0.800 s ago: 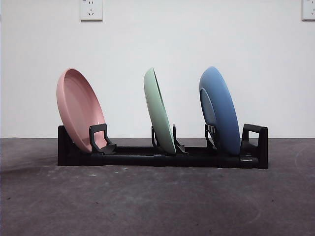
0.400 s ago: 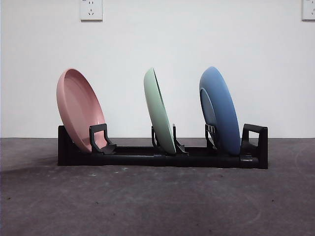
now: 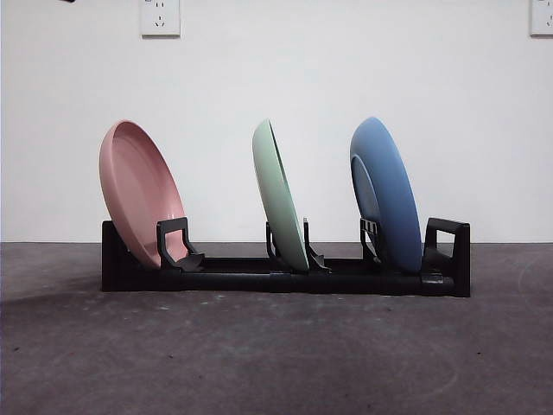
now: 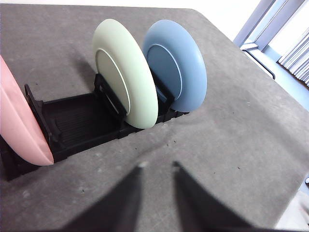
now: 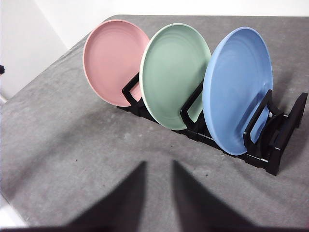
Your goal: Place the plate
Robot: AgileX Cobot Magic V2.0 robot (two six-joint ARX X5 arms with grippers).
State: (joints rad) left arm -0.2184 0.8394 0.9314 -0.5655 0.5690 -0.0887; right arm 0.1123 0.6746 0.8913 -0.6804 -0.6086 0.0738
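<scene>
Standing on edge in a long black plastic rack (image 3: 285, 278): three round plates, each leaning against its own upright divider and so kept from rolling or toppling. Round pink plate (image 3: 138, 194) at one end of the rack, round pale green plate (image 3: 281, 194) in the middle slot, round glossy blue plate (image 3: 386, 194) at the other end, beside the rack's end bracket. All three tilted the same way, well apart from each other, none touching its neighbour. Judged from this: every slot filled, placing apparently only just beginning, nothing left loose on the dark grey desk (image 3: 276, 354).

Beyond the rack, both arms back and high, neither near a plate. Left claw (image 4: 157, 166) hovering over bare desk on the rack's near side, closest to the green plate's back, jaws slightly apart with a narrow gap, holding nothing. Right claw (image 5: 159, 164) likewise over bare desk in front of the rack, facing the plates' hollow sides, jaws a little apart and empty. Both jaws just starting to open, probably to come in toward the rack next.

Behind the rack, a plain white wall with a white socket (image 3: 160, 15) high above the pink plate.
</scene>
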